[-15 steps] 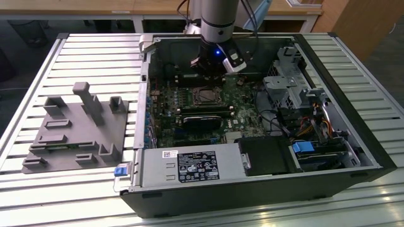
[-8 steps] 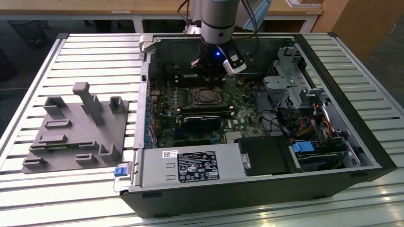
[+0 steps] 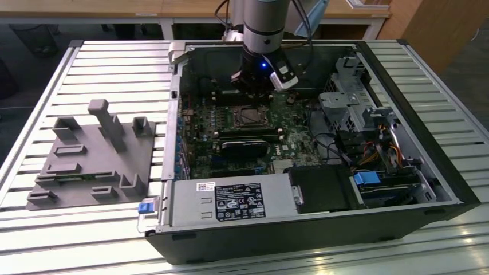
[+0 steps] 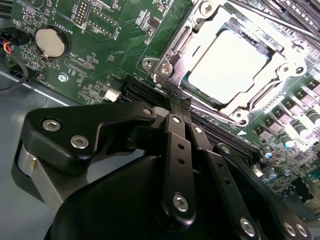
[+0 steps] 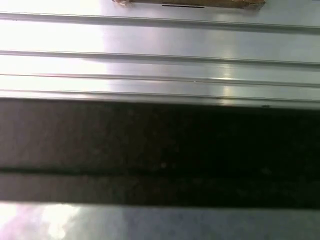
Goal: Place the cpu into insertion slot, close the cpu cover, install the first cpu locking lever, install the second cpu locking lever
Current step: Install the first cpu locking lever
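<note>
The cpu [image 4: 227,65], pale and square, lies flat in the insertion slot [image 4: 172,75] on the green board. The silver cpu cover [image 4: 280,82] is down over it, framing the chip's face in its window. A thin metal lever rod [image 4: 280,22] runs along one side of the socket; I cannot tell whether it is latched. My gripper [image 4: 172,102] hangs just off a corner of the socket, its black fingers shut with nothing visible between them. In the exterior view the gripper [image 3: 251,94] is low inside the case, just behind the socket [image 3: 248,116].
The open computer case [image 3: 447,172] lies on a slatted aluminium table [image 5: 160,55]. Memory slots [image 3: 244,133], a power supply [image 3: 229,200] and cable bundles [image 3: 374,152] crowd the board. A grey fixture block [image 3: 91,154] sits at the exterior view's left. A coin battery [image 4: 51,41] lies beside the gripper.
</note>
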Robot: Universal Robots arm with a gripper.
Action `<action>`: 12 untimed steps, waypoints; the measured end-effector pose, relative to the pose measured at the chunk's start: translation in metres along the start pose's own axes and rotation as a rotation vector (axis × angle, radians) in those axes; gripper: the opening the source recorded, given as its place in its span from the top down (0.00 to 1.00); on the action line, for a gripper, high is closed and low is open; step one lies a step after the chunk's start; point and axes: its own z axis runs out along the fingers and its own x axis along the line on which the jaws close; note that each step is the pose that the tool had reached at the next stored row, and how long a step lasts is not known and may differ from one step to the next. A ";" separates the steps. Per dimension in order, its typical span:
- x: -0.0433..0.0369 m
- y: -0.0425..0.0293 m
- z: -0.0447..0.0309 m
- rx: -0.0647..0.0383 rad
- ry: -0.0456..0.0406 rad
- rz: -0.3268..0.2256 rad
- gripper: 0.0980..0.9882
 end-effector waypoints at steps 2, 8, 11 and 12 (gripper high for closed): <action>0.0000 -0.0001 0.0004 0.001 0.0002 0.000 0.97; 0.0001 -0.0003 0.0023 0.004 0.0003 0.000 0.97; 0.0000 -0.0003 0.0021 0.004 0.0003 0.000 0.97; 0.0000 -0.0002 0.0018 0.004 0.0002 0.000 0.97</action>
